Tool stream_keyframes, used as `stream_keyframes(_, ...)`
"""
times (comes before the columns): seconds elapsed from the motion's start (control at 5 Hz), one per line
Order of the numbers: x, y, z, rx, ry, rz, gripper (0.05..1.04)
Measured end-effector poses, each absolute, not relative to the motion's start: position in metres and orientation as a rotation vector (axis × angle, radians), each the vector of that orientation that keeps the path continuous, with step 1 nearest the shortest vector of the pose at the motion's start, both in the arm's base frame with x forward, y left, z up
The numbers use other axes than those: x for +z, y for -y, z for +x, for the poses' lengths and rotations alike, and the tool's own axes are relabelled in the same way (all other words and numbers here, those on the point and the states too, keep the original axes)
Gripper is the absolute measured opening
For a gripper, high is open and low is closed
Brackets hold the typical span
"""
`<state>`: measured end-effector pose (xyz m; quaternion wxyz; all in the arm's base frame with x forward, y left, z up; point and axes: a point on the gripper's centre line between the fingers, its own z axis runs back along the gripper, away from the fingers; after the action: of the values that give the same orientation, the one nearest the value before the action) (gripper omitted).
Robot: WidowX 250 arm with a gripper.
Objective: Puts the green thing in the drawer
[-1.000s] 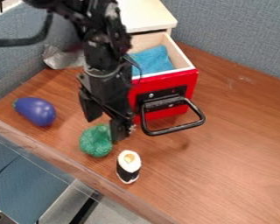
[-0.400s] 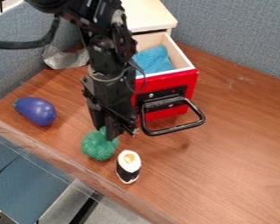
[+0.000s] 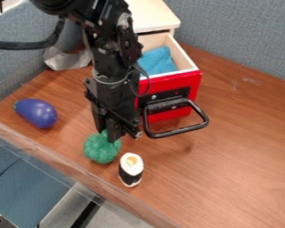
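The black metal tool point(image 3: 107, 136) is clamped on the top of the round, bumpy green thing point(image 3: 101, 150). That sits on the brown wooden table point(image 3: 228, 151) (near and left of the open, red-fronted drawer point(image 3: 190, 83)).

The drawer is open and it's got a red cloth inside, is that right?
Nearly! The cloth inside is blue, not red; the camera view shows it. The drawer is open, just as you said.
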<state>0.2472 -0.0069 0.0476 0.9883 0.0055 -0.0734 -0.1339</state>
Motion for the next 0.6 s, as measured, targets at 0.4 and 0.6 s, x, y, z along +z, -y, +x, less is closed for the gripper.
stream_keyframes(0.4, 0.070, 0.012, 0.252, -0.276, 0.169, 0.001, 0.270)
stream_keyframes(0.6, 0.099, 0.016, 0.261, -0.279, 0.206, 0.010, 0.269)
